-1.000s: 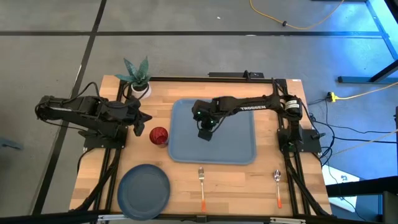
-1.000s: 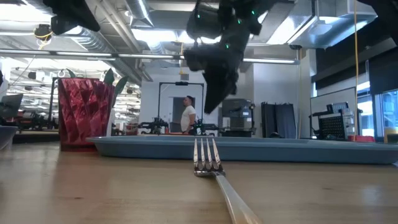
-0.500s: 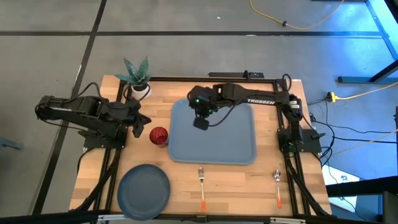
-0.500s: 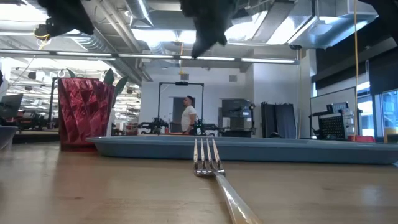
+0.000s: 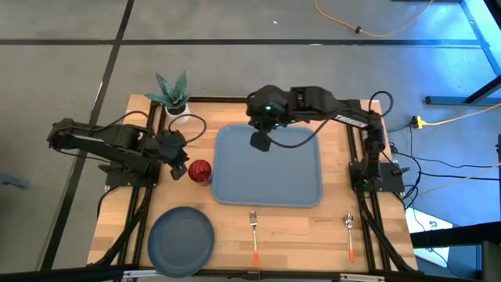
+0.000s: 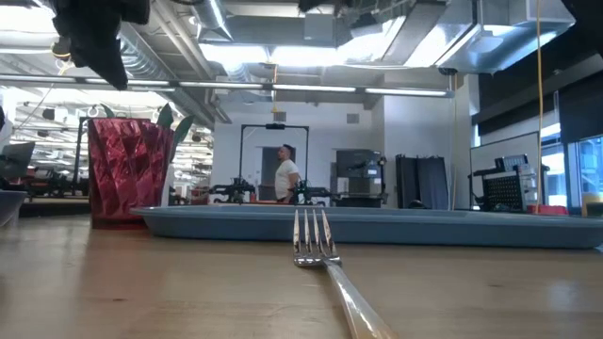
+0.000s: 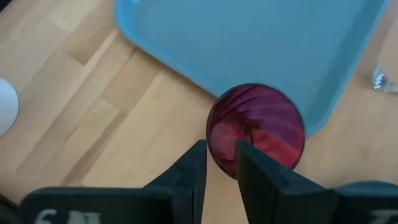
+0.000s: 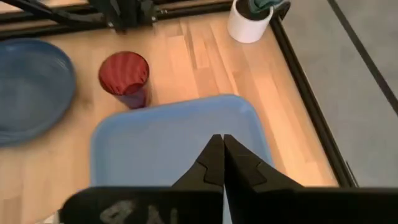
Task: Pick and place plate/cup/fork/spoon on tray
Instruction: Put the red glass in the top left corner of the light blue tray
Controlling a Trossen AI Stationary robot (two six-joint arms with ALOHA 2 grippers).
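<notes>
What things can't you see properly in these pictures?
- Low view: the spoon and most of the plate are out of frame; only the fork tines are clear, its handle blurs toward the camera.
- Low view: the tray floor is hidden by its own rim.
- Left wrist view: the left claw covers part of the cup rim.

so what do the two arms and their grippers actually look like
Both arms are dark, nearly black, jointed tubes. The right arm bears white TROSSEN lettering, a green light near its wrist and looping black cables. Each gripper, left and right, has two flat, dark, tapering fingers.
</notes>
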